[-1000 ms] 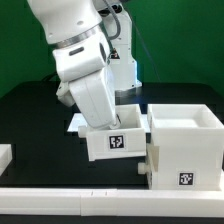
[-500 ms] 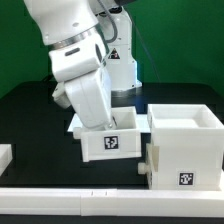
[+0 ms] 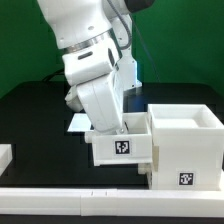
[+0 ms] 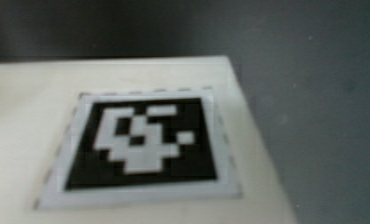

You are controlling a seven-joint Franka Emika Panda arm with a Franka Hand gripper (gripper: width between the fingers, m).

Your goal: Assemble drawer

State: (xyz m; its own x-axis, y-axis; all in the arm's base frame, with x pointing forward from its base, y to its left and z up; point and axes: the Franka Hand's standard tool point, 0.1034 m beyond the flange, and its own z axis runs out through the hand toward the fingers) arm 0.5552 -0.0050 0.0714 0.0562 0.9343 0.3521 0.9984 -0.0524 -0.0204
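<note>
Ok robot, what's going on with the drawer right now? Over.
Gripper hidden, grip unclear. Small tray pressed against big box, closer than a second ago. Nothing in the way.

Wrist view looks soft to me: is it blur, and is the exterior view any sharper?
Wrist view: the black-and-white square tag on a white surface is blurred, edges smeared. Exterior view: sharper, evenly lit; the small white tray box and large white cube-shaped casing show crisp edges.

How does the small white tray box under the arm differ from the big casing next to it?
The tray box is smaller and lower than the casing, which rises above it. The arm reaches down into the tray box, while the casing stands free of the arm. The tray box sits to the exterior view's left, close against the casing. Both are white, open-topped, and carry a black-and-white square tag on the front face.
</note>
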